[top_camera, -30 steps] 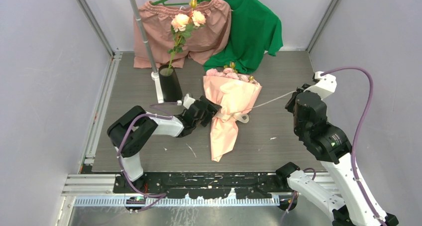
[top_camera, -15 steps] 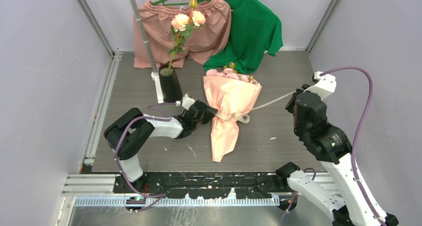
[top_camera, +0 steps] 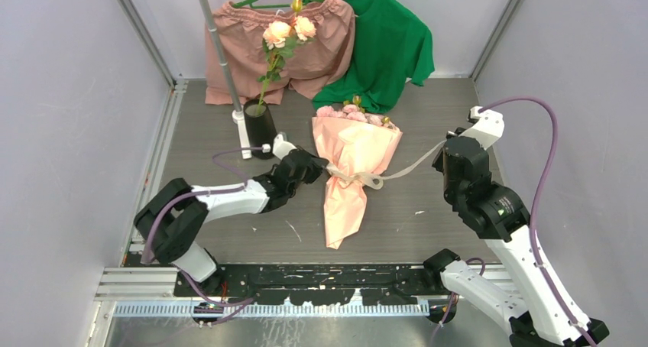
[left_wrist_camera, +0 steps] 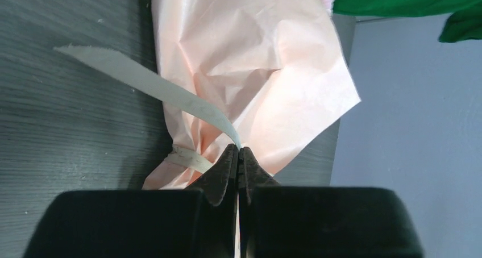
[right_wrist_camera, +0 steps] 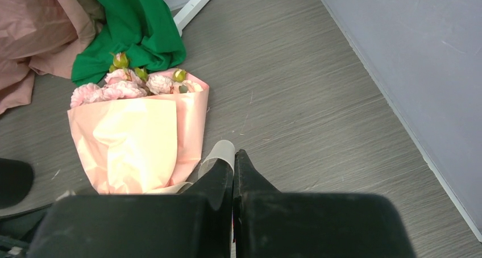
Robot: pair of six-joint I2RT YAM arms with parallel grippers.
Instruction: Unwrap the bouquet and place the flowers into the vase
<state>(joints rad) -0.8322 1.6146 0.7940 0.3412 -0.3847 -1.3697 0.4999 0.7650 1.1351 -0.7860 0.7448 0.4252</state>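
Your left gripper [left_wrist_camera: 238, 151] and right gripper [right_wrist_camera: 233, 157], jaws closed, each pinch 1 ribbon [left_wrist_camera: 153, 84] end beside the bouquet [top_camera: 355, 160].

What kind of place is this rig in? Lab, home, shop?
Probably a robot test cell, not a home: plain grey wall panels on aluminium frame posts, the left arm and right arm bolted to a base rail, and staged props, a bouquet and vase, on a grey table.
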